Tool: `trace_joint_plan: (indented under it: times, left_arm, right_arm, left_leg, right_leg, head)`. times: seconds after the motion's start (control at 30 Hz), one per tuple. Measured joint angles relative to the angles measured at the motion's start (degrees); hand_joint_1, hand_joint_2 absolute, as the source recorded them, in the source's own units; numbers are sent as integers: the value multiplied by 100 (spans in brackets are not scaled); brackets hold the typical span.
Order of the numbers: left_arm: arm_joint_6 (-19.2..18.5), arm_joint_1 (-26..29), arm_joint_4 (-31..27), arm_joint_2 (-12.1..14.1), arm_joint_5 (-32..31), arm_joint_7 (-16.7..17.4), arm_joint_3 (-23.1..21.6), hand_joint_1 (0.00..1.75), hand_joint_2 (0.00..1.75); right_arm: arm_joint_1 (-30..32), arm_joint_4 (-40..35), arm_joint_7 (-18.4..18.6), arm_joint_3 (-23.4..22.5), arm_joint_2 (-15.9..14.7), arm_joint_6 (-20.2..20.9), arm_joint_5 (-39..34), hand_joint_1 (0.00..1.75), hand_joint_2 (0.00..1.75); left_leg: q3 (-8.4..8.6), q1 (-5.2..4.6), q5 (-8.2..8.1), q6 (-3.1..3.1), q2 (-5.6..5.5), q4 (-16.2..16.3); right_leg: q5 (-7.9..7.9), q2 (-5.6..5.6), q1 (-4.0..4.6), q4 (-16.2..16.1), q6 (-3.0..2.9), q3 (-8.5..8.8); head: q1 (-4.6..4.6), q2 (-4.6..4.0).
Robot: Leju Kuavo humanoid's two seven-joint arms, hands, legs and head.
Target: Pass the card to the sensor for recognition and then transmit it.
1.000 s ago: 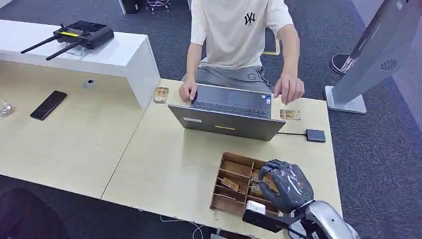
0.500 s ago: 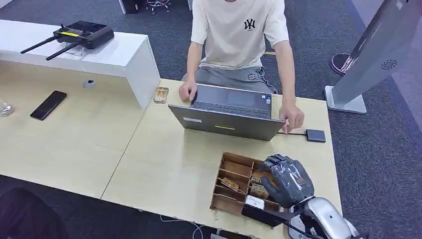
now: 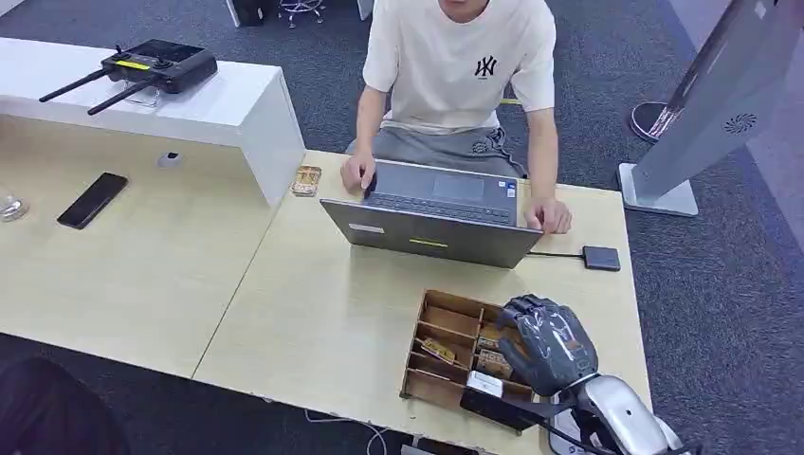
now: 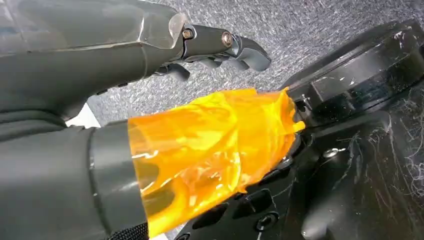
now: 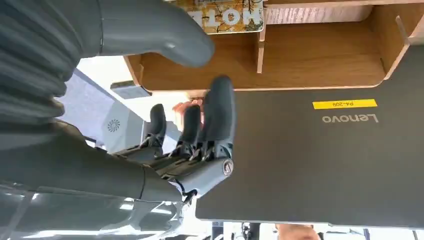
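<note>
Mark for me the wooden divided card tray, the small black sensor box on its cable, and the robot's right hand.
Wooden divided card tray [image 3: 446, 322]: head view, on a bare compartment floor.
Small black sensor box [image 3: 601, 258]: head view, middle of its top face.
Right hand [image 3: 548, 343]: head view, back of the hand, over the tray's right side.

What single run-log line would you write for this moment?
right hand: open above wooden tray | cards: in tray | sensor: beside laptop | left hand: holds nothing

A brown wooden tray, a grey laptop with a yellow sticker, a dark grey robot hand.
</note>
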Motion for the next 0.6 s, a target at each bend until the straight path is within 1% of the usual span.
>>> trace_joint_plan:
  times: [0.07, 0.1, 0.17, 0.2, 0.27, 0.3, 0.43, 0.53, 0.6]
  left_arm:
    - [0, 13, -20, 0, 2, 2, 35, 0, 0]
    - [0, 16, -22, -2, 0, 4, 46, 0, 0]
    - [0, 23, -24, -2, -13, 17, 59, 0, 0]
    - [0, 24, -26, -2, -20, 17, 61, 0, 0]
    - [0, 25, -31, -2, -31, 20, 63, 0, 0]
    - [0, 26, -31, 0, -44, 20, 63, 0, 0]
    - [0, 29, -33, 24, -74, 17, 61, 0, 0]
    - [0, 28, -33, 31, -57, 13, 63, 0, 0]
    - [0, 24, -33, 31, 2, -2, 61, 0, 0]
  right_arm:
    - [1, 0, 0, 4, 0, 11, -11, 87, 175]
    - [1, 0, 0, 4, 0, 20, -13, 91, 175]
    - [2, 0, 0, 7, 0, 22, -28, 87, 175]
    - [2, 0, 0, 7, 0, 28, -37, 94, 175]
    - [2, 0, 0, 9, 0, 31, -52, 94, 175]
    - [2, 0, 0, 9, 0, 31, -52, 105, 175]
    - [1, 2, 0, 11, 0, 68, -63, 96, 175]
    - [1, 7, 0, 22, 0, 101, -68, 99, 175]
    - [1, 18, 0, 37, 0, 116, -77, 96, 175]
  left_leg:
    - [0, 0, 0, 0, -1, 0]
    - [0, 0, 0, 0, -1, 0]
    - [0, 0, 0, 0, 0, 0]
    - [0, 0, 0, 0, 0, 0]
    - [0, 0, 0, 0, 0, 0]
    - [0, 0, 0, 0, 0, 0]
    - [-1, 0, 0, 0, 0, 0]
    - [-1, 0, 0, 0, -1, 0]
    - [0, 0, 0, 0, 0, 0]
  right_leg:
    - [0, -1, 0, 0, 0, 0]
    - [0, -1, 0, 0, 0, 0]
    - [0, 0, 0, 0, 0, 0]
    - [0, 0, 0, 0, 0, 0]
    - [0, 0, 0, 0, 0, 0]
    - [0, 0, 0, 0, 0, 0]
    - [0, 0, 0, 0, 0, 0]
    - [0, 0, 0, 0, 0, 0]
    - [0, 0, 0, 0, 0, 0]
  head:
    - [0, 0]
    - [0, 0]
    - [0, 0]
    - [0, 0]
    - [0, 0]
    - [0, 0]
    - [0, 0]
    - [0, 0]
    - [0, 0]
